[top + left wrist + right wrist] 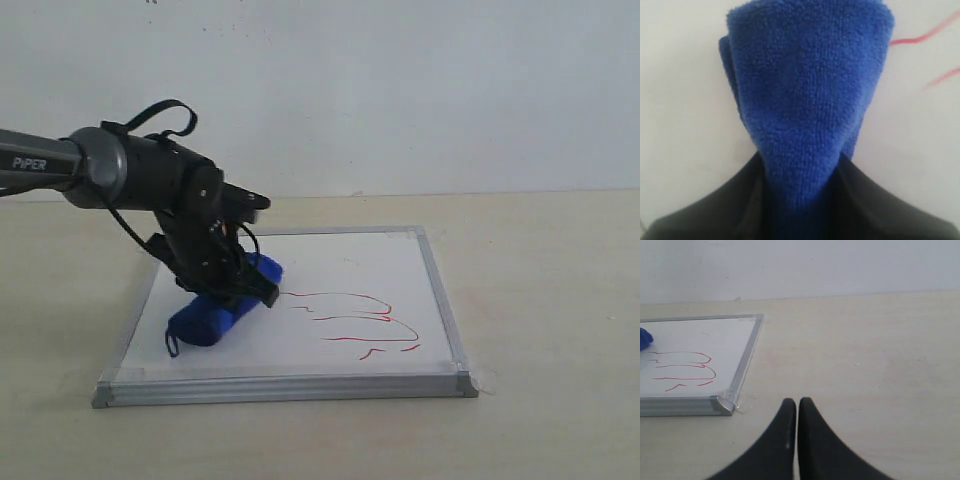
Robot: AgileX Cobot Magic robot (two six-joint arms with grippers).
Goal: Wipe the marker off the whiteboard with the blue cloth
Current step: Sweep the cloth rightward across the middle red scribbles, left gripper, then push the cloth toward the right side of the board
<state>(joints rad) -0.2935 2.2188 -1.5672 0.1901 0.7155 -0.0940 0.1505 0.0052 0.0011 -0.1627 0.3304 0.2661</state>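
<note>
The whiteboard [340, 270] lies flat on the table, silver-framed. Red marker [350, 320] lines wander across its right half; they also show in the right wrist view as marker [685, 367] on the whiteboard [715, 335]. The blue cloth [215, 310], a fuzzy roll, rests on the board's left half, just left of the red lines. My left gripper [235, 285] is shut on the blue cloth [807, 100], its black fingers [715, 210] pinching the roll's middle. My right gripper [797, 402] is shut and holds nothing, hovering over bare table off the board's near right corner.
The beige table [550, 300] stretches around the board on every side. A pale wall [400, 90] stands behind. A clear tape tab [742, 404] sticks out at the board's near right corner.
</note>
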